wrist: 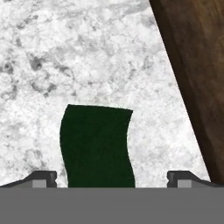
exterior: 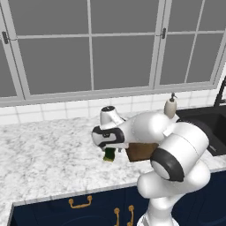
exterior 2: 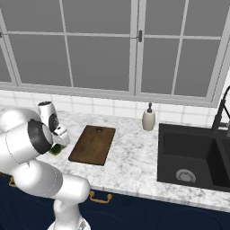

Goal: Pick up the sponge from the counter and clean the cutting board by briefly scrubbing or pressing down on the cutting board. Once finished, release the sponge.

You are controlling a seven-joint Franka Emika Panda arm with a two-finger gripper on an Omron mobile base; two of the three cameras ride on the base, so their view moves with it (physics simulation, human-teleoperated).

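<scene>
Sink [exterior 2: 193, 161], black basin set into the surface at the right: drain at the bottom, nothing else visible in it. Soap dispenser [exterior 2: 148, 118] stands on the surface just left of the sink, by the tiled back wall.

Sponge [wrist: 97, 146] lies flat on the marble surface [exterior: 48, 154], dark green side up, just left of the cutting board [exterior 2: 93, 144], with a strip of bare marble between them. Board is flat on the surface, hole at its far short edge.

Hand [wrist: 111, 177] is directly over the sponge, pointing down. Fingers [wrist: 41, 178] stand wide apart, one on each side of the sponge, not touching it in the hand view. Sponge isn't clamped; it rests on the surface. In the left base view a bit of green and yellow shows under the hand [exterior: 109, 154].
</scene>
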